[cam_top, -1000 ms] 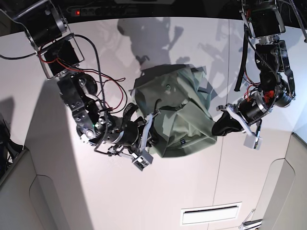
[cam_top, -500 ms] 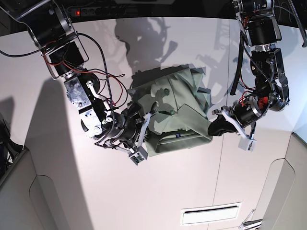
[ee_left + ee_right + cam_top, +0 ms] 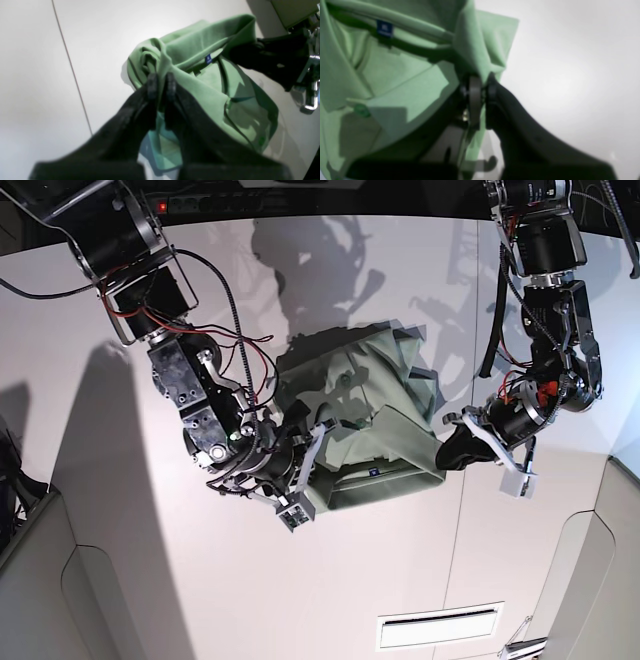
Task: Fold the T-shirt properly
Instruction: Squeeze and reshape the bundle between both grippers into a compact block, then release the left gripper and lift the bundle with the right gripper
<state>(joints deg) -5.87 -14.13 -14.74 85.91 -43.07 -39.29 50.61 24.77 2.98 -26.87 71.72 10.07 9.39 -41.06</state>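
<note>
**A:** What does the scene show?

**B:** A pale sage-green short-sleeved cotton T-shirt (image 3: 365, 420) with darker green trim sits bunched in the middle of a plain white table (image 3: 150, 580). Two black robot arms flank it. The left gripper (image 3: 160, 80) has its black jaws pressed together on a rolled edge of the cloth. The right gripper (image 3: 480, 85) is likewise pinched tight on a fold of the same shirt, at the opposite side.

**A:** How far along is the folding?

**B:** Partway, I judge. The shirt is gathered into a compact, roughly rectangular bundle, with the collar and its small blue label (image 3: 208, 59) turned up on top. But the layers are uneven: loose flaps stick out at the far side, and the edges do not line up.

**A:** What is left?

**B:** Probably laying the held edge down flat, letting go, and smoothing. The wrist views are blurred, so whether a sleeve is tucked inside I cannot tell.
</note>
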